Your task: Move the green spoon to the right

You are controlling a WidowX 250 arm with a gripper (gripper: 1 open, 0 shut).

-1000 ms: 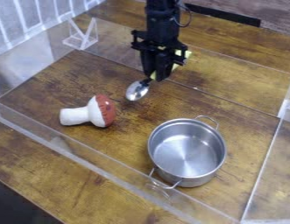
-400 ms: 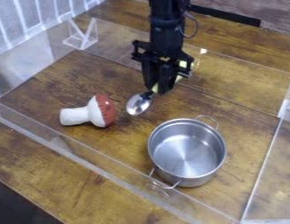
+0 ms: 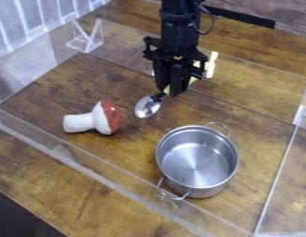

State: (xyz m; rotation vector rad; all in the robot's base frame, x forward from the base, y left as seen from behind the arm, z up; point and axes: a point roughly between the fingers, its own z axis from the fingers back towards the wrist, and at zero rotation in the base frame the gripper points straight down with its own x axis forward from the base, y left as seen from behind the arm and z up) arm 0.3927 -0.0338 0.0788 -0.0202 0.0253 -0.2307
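My pincer [image 3: 175, 90] points down, pinching green spoon [image 3: 153, 103] by handle; silver bowl hangs low over wooden table [image 3: 68, 88], between toy mushroom [image 3: 94, 118] and steel pot [image 3: 197, 160].

Wooden table [image 3: 44, 176]: mushroom [image 3: 93, 118], pot [image 3: 197, 160], perhaps spoon [image 3: 149, 105].

1. We have one arm [image 3: 177, 23] in view, dark, coming down from the top edge near centre.
2. Wrist is vertical, so our gripper [image 3: 171, 91] points straight down at the table.
3. Fingers [image 3: 178, 79] are drawn in close, gap narrow, clamped on the spoon [image 3: 150, 105] handle.
4. Spoon hangs tilted from the fingertips, bowl low and to the left.
5. The spoon's pale green handle sticks out on the gripper's right side.
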